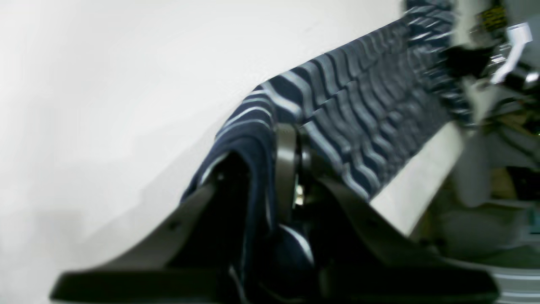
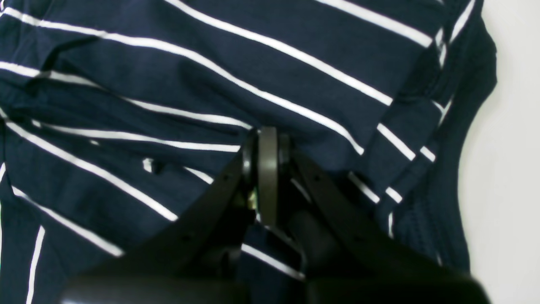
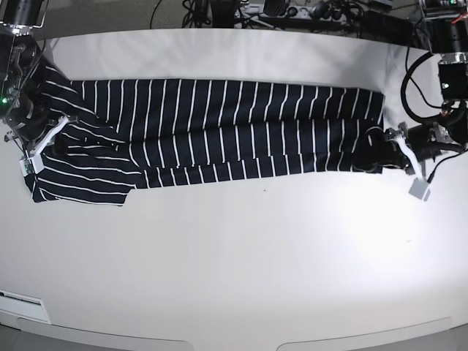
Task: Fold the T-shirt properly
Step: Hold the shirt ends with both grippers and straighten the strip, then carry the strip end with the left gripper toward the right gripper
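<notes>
Lengthwise along the table's [image 3: 241,263] far edge, striped T-shirt [image 3: 241,135] lying partly folded, left gripper [image 1: 278,177] clamped on its hem-side cloth, right gripper [image 2: 270,169] closed at its opposite end, grip on fabric undeterminable.

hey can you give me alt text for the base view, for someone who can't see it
A dark striped T-shirt lies stretched across a white table, partly folded lengthwise, with the left claw at its narrow end and the right claw at its wider, rumpled end.

Bright, with blurred left-wrist view
</notes>
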{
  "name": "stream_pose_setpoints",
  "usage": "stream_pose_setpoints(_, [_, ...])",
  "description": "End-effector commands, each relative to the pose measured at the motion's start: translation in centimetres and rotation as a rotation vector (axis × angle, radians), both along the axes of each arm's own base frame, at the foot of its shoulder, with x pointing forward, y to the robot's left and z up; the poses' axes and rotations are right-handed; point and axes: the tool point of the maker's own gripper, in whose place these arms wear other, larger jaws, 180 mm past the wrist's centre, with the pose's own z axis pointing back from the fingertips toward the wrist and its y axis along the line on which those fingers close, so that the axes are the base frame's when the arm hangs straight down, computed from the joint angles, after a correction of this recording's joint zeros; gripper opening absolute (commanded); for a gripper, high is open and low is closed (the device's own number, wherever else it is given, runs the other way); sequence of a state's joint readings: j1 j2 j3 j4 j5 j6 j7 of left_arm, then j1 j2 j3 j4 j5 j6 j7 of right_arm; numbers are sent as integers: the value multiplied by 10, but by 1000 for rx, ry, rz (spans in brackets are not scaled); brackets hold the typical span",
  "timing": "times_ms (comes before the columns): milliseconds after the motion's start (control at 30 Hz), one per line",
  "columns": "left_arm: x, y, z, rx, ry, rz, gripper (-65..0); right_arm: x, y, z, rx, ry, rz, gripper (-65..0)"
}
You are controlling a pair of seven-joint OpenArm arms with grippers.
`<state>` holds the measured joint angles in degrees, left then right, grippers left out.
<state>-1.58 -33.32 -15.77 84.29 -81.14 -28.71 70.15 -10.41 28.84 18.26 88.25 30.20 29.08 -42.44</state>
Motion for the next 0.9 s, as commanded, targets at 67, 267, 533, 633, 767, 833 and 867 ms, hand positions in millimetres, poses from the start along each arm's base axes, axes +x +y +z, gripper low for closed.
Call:
stream_pose_setpoints(67, [5,-3,19,-43,-42,-19,-650,1,-7,4,-23,12,-3,-650])
stream_pose_setpoints(267, [3,-32,13,-172,-41,1,-650,2,-4,5,-7,6,-4,-650])
stream_pose_setpoints(533, [5,-92,10,-396,-48,23,-650,2,-2,5,3,5,4,-650])
stream_pose_setpoints(633, [5,-116,12,-479,-49,23,-650,1,0,5,4,6,15,-650])
stream_pose_setpoints(767, [6,-150,19,-579,-57,4,-650,1,0,5,5,5,14,-650])
stream_pose_setpoints(833, [5,-171,25,-618,-70,-32,-650,1,0,5,4,5,14,-650])
stream_pose_setpoints(867, [4,-182,29,-634,-82,-55,-650,1,0,5,4,5,14,-650])
